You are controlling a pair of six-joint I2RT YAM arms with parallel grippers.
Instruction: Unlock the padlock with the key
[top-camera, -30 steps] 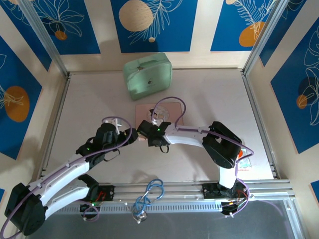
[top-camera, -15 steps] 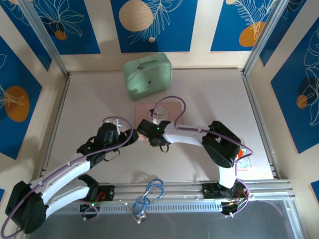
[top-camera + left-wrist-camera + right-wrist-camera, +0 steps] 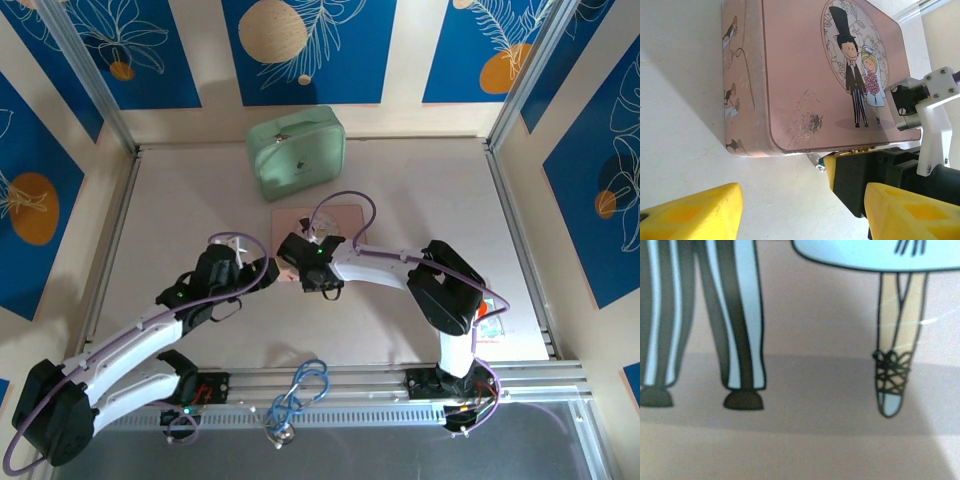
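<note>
The pink box (image 3: 805,75), with a cartoon wedding couple on its lid, lies flat on the table (image 3: 680,115). At its near edge a sliver of the blue and silvery padlock (image 3: 822,163) peeks out. My right gripper (image 3: 298,264) reaches down onto that edge. One of its yellow fingers (image 3: 830,172) sits right against the padlock and covers most of it; its jaws are nearly closed, most likely on the padlock. My left gripper (image 3: 802,202) hovers open just in front of the box, with bare table between its fingers. The right wrist view is pressed close to the box lid (image 3: 805,435). The key is out of view.
A mint green case (image 3: 296,150) stands behind the pink box (image 3: 345,215) near the back wall. Metal rails edge the table on both sides. An orange-and-white card (image 3: 486,315) lies by the right arm's base.
The left gripper has hardly moved. The right wrist has shifted slightly over the box edge.
</note>
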